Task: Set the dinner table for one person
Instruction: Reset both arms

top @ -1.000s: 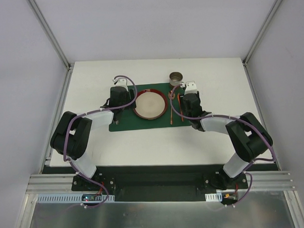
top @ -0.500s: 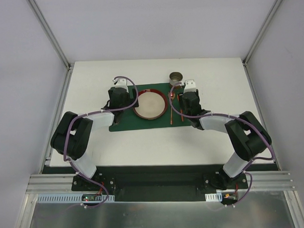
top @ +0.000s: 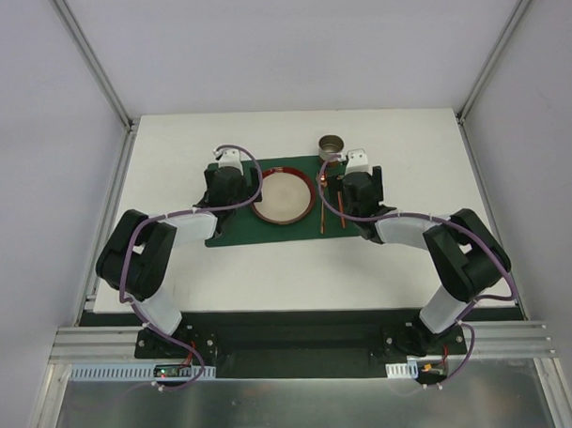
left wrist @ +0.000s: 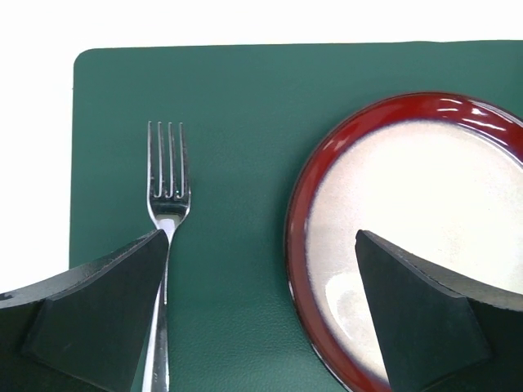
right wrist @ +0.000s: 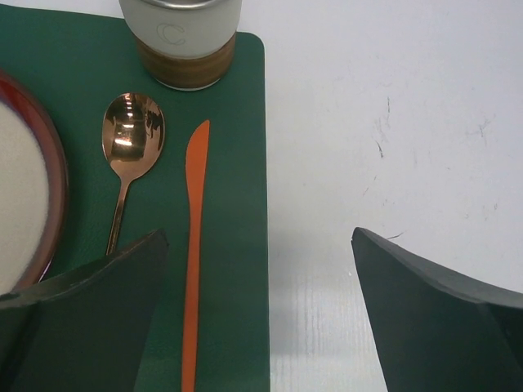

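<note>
tabletop [top: 410, 257]: white, flat, framed by aluminium posts; both arms reach out over it from the near edge.
placemat [left wrist: 237, 82]: dark green, lies flat mid-tabletop, toward the far side.
plate [left wrist: 409, 204]: red rim, pale centre, sits in the middle of the placemat, empty.
fork [left wrist: 166, 188]: on the mat left of the plate, tines pointing away from the arms, apart from the plate.
spoon [right wrist: 131, 155]: copper-coloured, on the mat just right of the plate, bowl at the far end.
knife [right wrist: 194, 245]: orange, just right of the spoon, near the mat's right edge, roughly parallel to the spoon.
cup [right wrist: 181, 41]: upright at the mat's far right corner; can't tell if it is fully on the mat.
left jaws: wide apart, empty, above the fork handle and the plate's left rim.
right jaws: wide apart, empty, above the mat's right edge, beside the knife.
done: mat, plate, fork, spoon, knife and cup all look placed.
left: little, in my judgement; maybe pull the arms back. No napkin in view.
</note>
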Robot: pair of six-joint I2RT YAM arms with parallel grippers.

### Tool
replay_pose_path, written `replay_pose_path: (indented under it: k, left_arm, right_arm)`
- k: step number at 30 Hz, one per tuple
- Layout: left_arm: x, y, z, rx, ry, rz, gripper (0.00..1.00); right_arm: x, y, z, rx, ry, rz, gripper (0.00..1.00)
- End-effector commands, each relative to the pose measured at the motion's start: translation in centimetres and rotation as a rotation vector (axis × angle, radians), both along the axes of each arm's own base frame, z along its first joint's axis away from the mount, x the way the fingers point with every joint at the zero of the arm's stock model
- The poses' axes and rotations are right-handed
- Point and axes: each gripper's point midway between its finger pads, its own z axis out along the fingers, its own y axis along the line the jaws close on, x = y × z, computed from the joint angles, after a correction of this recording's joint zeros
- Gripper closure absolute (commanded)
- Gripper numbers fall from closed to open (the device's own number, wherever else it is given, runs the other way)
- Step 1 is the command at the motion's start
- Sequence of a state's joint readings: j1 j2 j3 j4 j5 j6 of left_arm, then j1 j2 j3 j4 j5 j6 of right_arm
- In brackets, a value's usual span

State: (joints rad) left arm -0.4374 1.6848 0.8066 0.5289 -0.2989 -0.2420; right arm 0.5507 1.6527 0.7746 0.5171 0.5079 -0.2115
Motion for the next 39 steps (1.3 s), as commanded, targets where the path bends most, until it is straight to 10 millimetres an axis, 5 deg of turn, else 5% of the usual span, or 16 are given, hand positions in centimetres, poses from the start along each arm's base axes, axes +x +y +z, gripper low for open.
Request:
replay_pose_path:
  k: [1, 39]
  left_arm:
    - [0.4, -0.2, 1.4, 0.007, -0.061, 0.017, 0.01]
    - [0.6, -1.1, 1.6, 0.060, -0.066, 0.010, 0.01]
  right_arm:
    - [0.8, 0.5, 1.7, 0.014, -0.037, 0.000, 0.00]
    - [1.2, 0.2, 1.6, -0.012, -0.014, -0.047, 0.00]
